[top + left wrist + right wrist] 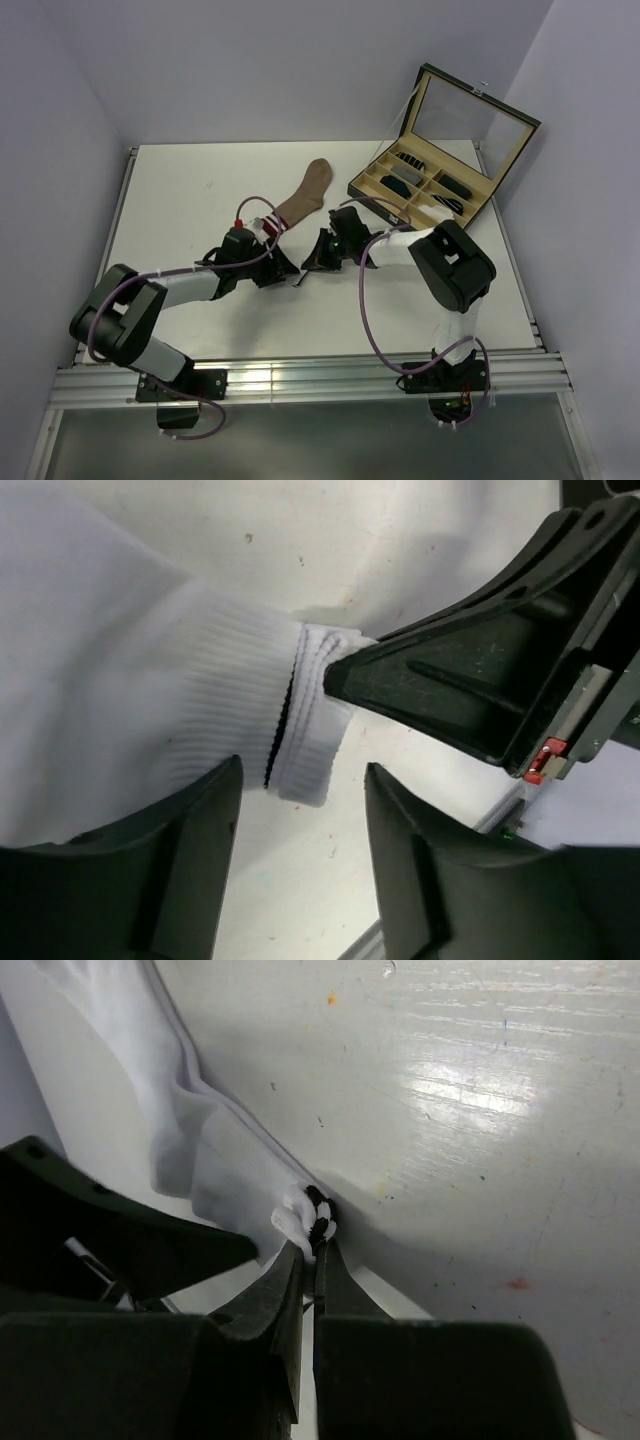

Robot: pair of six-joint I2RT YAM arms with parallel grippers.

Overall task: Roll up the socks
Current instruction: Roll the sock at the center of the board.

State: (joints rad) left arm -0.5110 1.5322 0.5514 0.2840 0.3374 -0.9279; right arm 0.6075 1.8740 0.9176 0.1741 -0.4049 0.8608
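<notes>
Left wrist: white sock (pixel 120 700), ribbed, dark-striped cuff (pixel 312 730).

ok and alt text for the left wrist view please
The right gripper, reaching in from the right, is shut on the ribbed cuff edge of the white sock, which lies on the pale table. The left gripper stands open in the foreground, just short of the cuff, not gripping it.

From above, the left end effector (pixel 272 262) and right end effector (pixel 325 252) are covering nearly all of the white sock (pixel 150 670). Its foot is running off the left wrist view's edges. The left arm is partly hiding the tan sock (pixel 308 188) cuff. Dark items (pixel 455 187) in the case (pixel 470 110) are showing too small to identify.
</notes>
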